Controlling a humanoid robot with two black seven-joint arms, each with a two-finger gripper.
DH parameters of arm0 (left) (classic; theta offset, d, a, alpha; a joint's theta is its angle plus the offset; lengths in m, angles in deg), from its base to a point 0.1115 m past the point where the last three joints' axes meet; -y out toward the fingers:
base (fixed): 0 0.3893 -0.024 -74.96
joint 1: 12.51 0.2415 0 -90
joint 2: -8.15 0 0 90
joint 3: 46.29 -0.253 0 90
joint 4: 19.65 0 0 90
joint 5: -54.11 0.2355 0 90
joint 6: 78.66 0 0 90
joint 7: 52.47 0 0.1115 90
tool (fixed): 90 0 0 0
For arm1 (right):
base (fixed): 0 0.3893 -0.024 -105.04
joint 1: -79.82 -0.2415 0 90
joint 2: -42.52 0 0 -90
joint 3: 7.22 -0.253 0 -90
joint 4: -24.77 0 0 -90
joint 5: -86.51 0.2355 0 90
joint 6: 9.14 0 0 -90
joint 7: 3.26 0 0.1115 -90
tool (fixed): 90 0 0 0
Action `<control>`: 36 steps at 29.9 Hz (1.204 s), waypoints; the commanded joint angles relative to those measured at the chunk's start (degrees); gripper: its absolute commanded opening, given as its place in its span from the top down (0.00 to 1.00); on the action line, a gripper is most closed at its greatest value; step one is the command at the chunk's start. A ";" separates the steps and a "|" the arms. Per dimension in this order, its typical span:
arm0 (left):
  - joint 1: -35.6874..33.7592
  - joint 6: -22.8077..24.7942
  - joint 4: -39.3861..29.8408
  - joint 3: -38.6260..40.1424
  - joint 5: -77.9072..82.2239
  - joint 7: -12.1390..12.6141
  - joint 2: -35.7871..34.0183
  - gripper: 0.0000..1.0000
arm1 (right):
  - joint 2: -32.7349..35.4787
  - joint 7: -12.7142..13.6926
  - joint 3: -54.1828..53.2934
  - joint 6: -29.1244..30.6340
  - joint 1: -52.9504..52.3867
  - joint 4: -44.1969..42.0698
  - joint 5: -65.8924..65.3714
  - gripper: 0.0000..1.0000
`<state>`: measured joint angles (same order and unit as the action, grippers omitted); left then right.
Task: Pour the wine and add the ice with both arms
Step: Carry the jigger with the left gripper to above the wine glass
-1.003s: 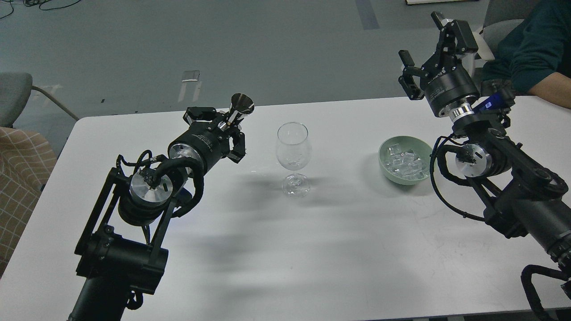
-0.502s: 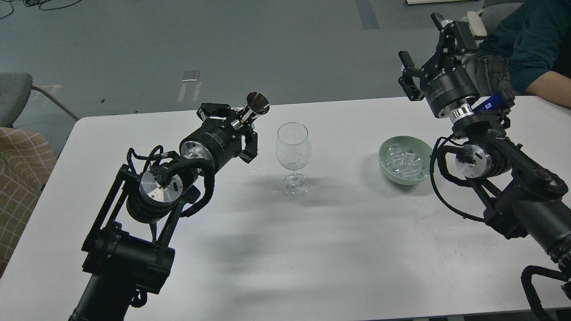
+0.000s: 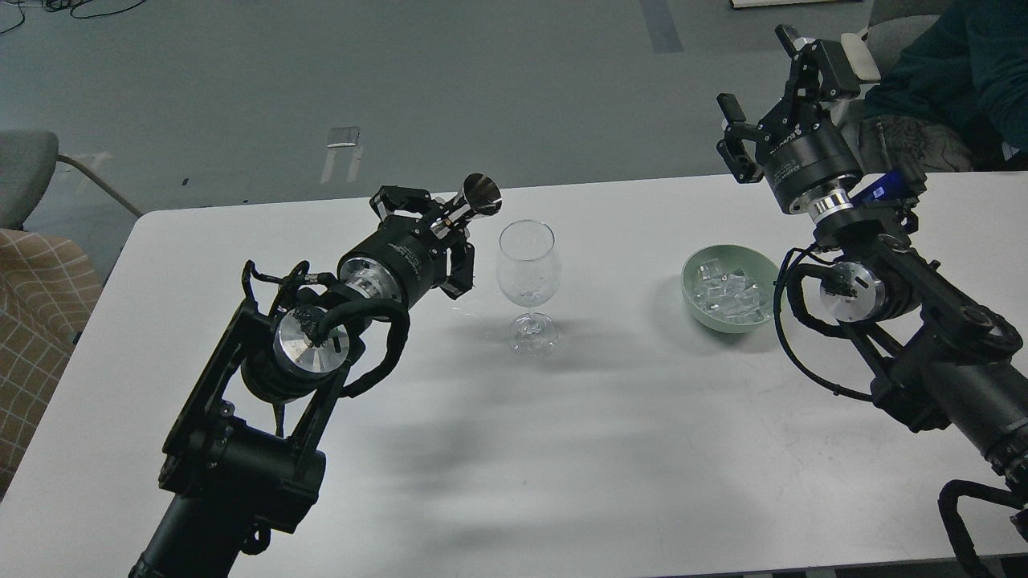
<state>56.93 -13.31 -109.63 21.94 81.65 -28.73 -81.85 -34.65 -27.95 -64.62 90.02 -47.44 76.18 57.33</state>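
Note:
An empty clear wine glass [image 3: 526, 269] stands upright mid-table. My left gripper [image 3: 438, 226] is shut on a small steel cone-shaped cup [image 3: 480, 197]. The cup is tilted, its mouth facing right, just left of the glass rim and slightly above it. A heap of clear ice cubes [image 3: 727, 291] lies in a pale green bowl [image 3: 692, 301] to the right of the glass. My right gripper [image 3: 767, 100] is open and empty, raised above the table's far edge behind the bowl.
The white table [image 3: 562, 449] spans the view. A person in a dark teal sleeve [image 3: 956, 72] sits at the back right, close to my right gripper. A grey chair [image 3: 24, 172] and a checked cloth [image 3: 40, 297] are at the left.
My left arm has moved right with the steel cup, bringing it close to the glass rim. My right arm has stayed still. The person's forearm has drawn back off the table.

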 commanded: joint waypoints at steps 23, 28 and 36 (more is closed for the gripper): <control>-0.10 0.21 -0.11 -4.51 7.17 0.17 0.00 1.00 | 0.09 0.00 -0.09 -0.29 1.23 1.06 0.00 0.00; -0.36 0.22 -0.11 -4.60 7.26 0.17 0.00 1.00 | 0.53 0.00 -0.17 -0.29 1.32 1.14 0.00 0.00; -1.50 0.22 0.06 -6.00 9.63 0.17 0.00 1.00 | 0.53 0.00 -0.17 -0.29 1.58 1.49 0.00 0.00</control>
<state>55.57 -13.09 -109.70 16.47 90.53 -28.56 -81.85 -34.13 -27.95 -64.77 89.73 -45.92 77.66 57.33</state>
